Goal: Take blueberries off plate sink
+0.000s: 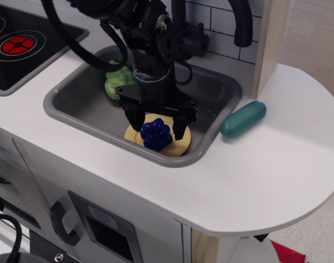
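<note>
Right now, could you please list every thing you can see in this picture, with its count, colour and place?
blueberries: one cluster, dark blue, on the plate, between the open gripper fingers
plate: one, pale yellow, in the sink at its front edge
sink: one, grey, set in the white counter
bumpy vegetable: one, light green, in the sink, back left, partly hidden by the arm
oblong toy: one, teal, on the counter right of the sink
stovetop: one, black with red burner, far left
faucet: one, black, behind the sink
gripper: one, black, open, straddling the blueberries
</note>
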Controlling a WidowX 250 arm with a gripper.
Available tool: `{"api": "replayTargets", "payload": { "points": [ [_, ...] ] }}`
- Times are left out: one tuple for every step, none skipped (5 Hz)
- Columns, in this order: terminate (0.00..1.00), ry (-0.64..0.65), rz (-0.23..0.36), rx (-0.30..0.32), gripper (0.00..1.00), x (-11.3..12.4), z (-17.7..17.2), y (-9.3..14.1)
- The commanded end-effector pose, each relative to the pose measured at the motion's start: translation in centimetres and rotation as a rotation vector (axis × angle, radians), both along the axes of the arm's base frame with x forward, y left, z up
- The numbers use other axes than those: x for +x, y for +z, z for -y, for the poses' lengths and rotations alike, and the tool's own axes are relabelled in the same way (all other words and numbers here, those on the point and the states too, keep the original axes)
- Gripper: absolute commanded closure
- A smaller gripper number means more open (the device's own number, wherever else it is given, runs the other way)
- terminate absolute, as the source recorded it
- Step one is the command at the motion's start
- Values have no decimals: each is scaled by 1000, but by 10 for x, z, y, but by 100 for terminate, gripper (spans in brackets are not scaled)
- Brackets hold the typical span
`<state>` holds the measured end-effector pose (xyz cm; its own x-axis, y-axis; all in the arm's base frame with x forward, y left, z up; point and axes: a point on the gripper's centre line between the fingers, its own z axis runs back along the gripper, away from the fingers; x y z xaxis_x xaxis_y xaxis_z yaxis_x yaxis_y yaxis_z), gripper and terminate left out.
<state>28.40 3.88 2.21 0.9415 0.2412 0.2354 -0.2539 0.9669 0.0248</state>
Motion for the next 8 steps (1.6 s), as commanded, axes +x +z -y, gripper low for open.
{"api": "replayTargets", "payload": {
  "points": [
    [0,56,53,22,0,20,-13,3],
    [0,65,46,38,0,24,-17,-3],
    [0,54,29,47,0,23,-17,-11],
    [0,51,17,59,0,21,-17,-17],
    [0,55,8,63,0,22,-16,-22],
    [0,68,3,52,100,26,-16,-18],
    [0,119,33,21,100,31,-17,2],
    [0,182,60,-15,100,41,-16,25]
  ]
}}
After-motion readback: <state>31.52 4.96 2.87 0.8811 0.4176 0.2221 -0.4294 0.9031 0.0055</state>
